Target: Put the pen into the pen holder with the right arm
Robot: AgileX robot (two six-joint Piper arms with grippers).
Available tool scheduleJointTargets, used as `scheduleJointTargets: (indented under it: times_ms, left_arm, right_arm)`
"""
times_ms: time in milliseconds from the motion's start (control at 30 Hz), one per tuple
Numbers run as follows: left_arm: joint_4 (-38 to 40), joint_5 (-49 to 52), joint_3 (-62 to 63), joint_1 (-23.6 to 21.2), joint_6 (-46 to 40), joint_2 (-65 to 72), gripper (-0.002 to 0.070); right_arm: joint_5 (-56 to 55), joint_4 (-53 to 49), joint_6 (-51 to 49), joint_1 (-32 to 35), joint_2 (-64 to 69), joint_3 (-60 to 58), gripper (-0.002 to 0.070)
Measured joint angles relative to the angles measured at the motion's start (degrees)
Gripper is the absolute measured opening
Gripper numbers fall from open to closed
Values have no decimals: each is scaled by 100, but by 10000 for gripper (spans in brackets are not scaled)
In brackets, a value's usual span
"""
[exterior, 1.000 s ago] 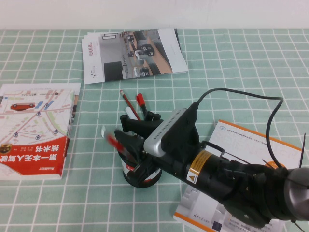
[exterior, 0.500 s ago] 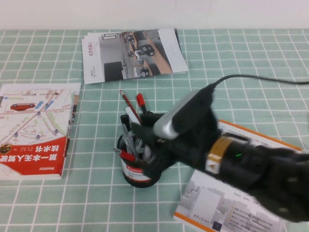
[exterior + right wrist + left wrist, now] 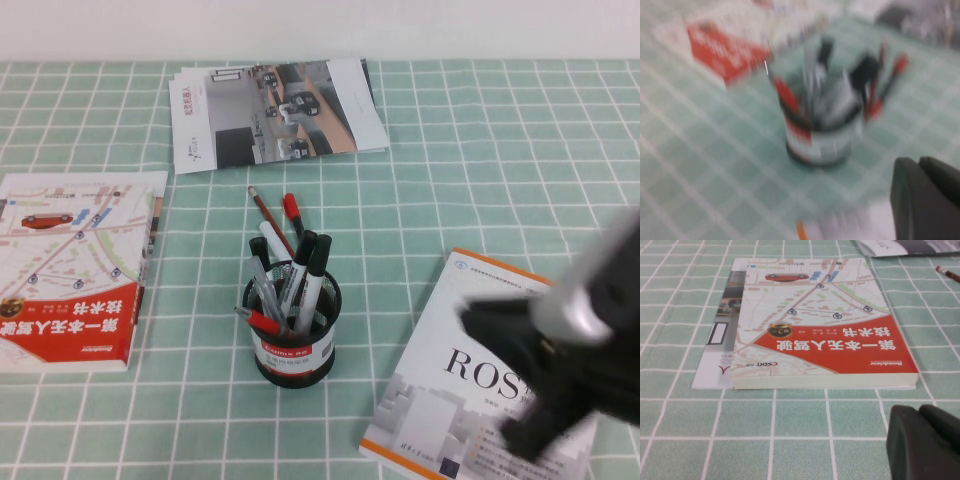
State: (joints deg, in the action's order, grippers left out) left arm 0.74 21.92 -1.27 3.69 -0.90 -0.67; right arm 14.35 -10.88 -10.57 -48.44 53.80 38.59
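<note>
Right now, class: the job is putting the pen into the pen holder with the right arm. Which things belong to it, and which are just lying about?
Job:
pen in holder
pen holder
right gripper, shut, over the ROS book

Lying about:
red map book
brochures
ROS book
left gripper, parked by the map book

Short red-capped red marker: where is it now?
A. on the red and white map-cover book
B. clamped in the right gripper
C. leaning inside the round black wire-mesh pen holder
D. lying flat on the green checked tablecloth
C: the short red-capped red marker leans inside the round black wire-mesh pen holder, while the right gripper is shut and empty over the ROS book.
</note>
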Motion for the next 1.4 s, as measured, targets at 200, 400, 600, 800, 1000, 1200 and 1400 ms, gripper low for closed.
scheduleJointTargets:
  times_ms: [200, 400, 600, 800, 1000, 1200, 1400]
  left_arm:
    - [0, 0, 0, 0, 0, 0, -4]
    - [0, 0, 0, 0, 0, 0, -4]
    - [0, 0, 0, 0, 0, 0, -4]
    - [0, 0, 0, 0, 0, 0, -4]
    - [0, 0, 0, 0, 0, 0, -4]
    - [0, 0, 0, 0, 0, 0, -4]
    - [0, 0, 0, 0, 0, 0, -4]
  right_arm:
    - [1562, 109, 0, 0, -638, -208, -18]
    - [2031, 219, 0, -10, -684, -223, -18]
    - [1547, 60, 0, 279, -887, -653, -19]
    - [189, 993, 0, 2311, -1560, -1926, -19]
    - [-659, 1199, 0, 4010, -2748, -3316, -19]
    - [-600, 1221, 0, 4313, -4142, -3998, -19]
    - [89, 1181, 0, 4313, -5115, -3997, -19]
